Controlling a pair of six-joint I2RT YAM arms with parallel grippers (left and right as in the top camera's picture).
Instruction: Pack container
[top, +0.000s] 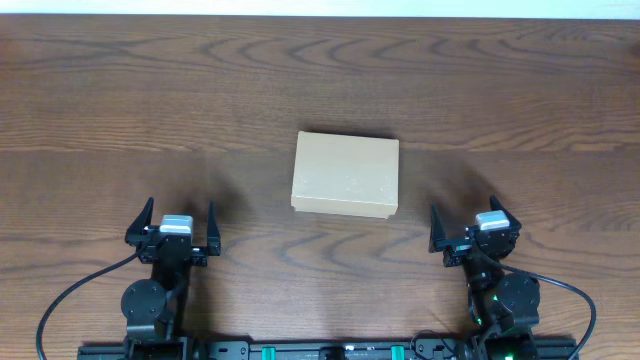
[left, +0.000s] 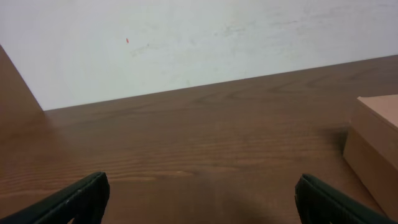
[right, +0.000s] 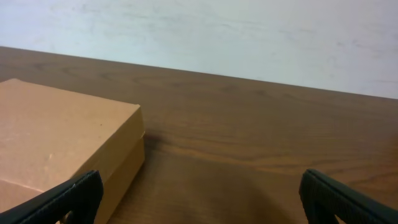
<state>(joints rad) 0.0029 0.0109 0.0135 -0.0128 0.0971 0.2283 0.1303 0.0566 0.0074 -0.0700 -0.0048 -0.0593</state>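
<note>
The container (top: 346, 175) is a plain tan cardboard box with its lid shut, lying flat at the middle of the wooden table. Its corner shows at the right edge of the left wrist view (left: 375, 143), and it fills the left side of the right wrist view (right: 59, 143). My left gripper (top: 172, 232) is open and empty, near the front edge, left of the box. My right gripper (top: 475, 232) is open and empty, near the front edge, right of the box. Nothing lies between the fingers of either one (left: 199, 199) (right: 199, 199). No pens or tape roll are in view.
The wooden table (top: 320, 80) spreads wide around the box. A pale wall (left: 199, 37) rises behind its far edge. The arm bases and a black rail (top: 330, 350) sit at the front edge.
</note>
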